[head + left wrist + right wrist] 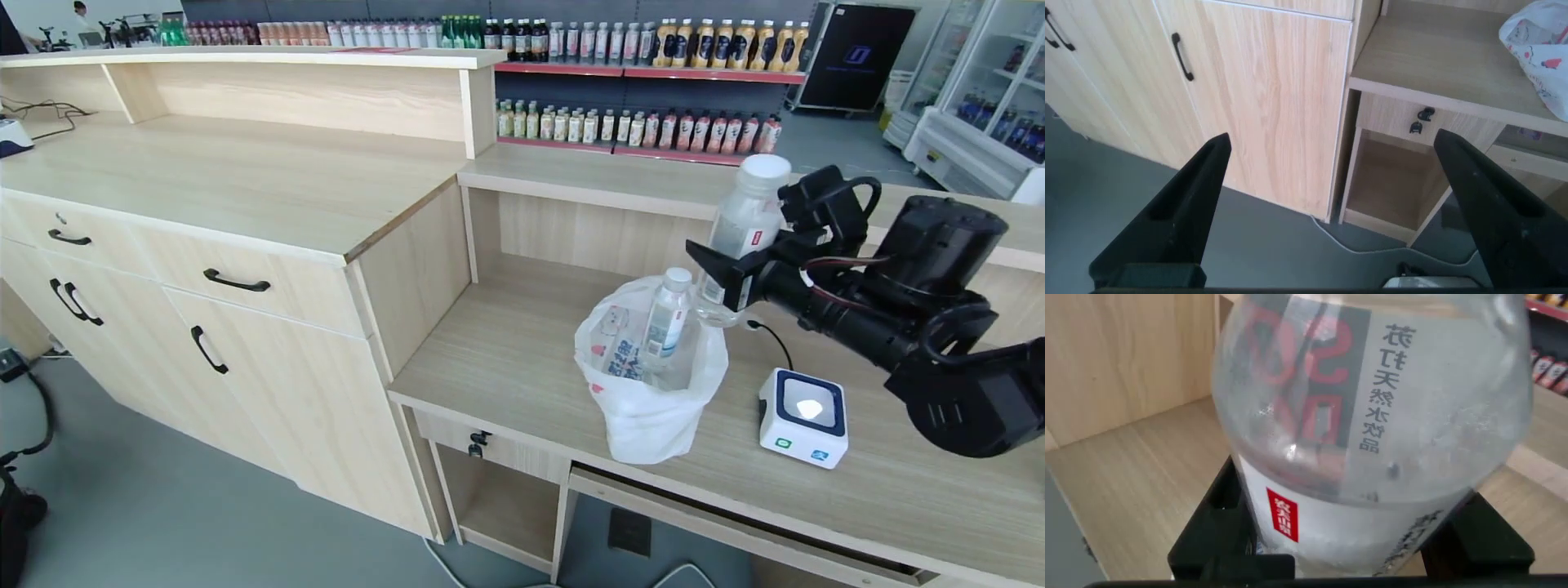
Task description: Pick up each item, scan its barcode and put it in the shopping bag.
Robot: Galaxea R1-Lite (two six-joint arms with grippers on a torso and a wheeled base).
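Closest to my left wrist camera is my left pincer [1333, 143], its two black fingers [1176, 212] spread wide with nothing between them. It hangs over the grey floor [1290, 245] in front of the light wooden cupboard doors [1274, 98]. More to the right, on the lower desk [506, 351], stands the white shopping bag [645, 416] with its mouth open. One small clear bottle [668, 314] with a white cap stands upright inside it. Just at the right of the bag's rim, my right pincer [722, 273] is pinching a bigger clear bottle [744, 220] at its lower half. This one has a white cap too, leans a little, and is held above the desk. Whether its bottom touches the bag, I cannot tell. Further right, near the bag but apart from it, the white scanner [802, 416] sits on the desk with its dark window facing up. Behind the desk, shelves [653, 82] carry rows of drinks.
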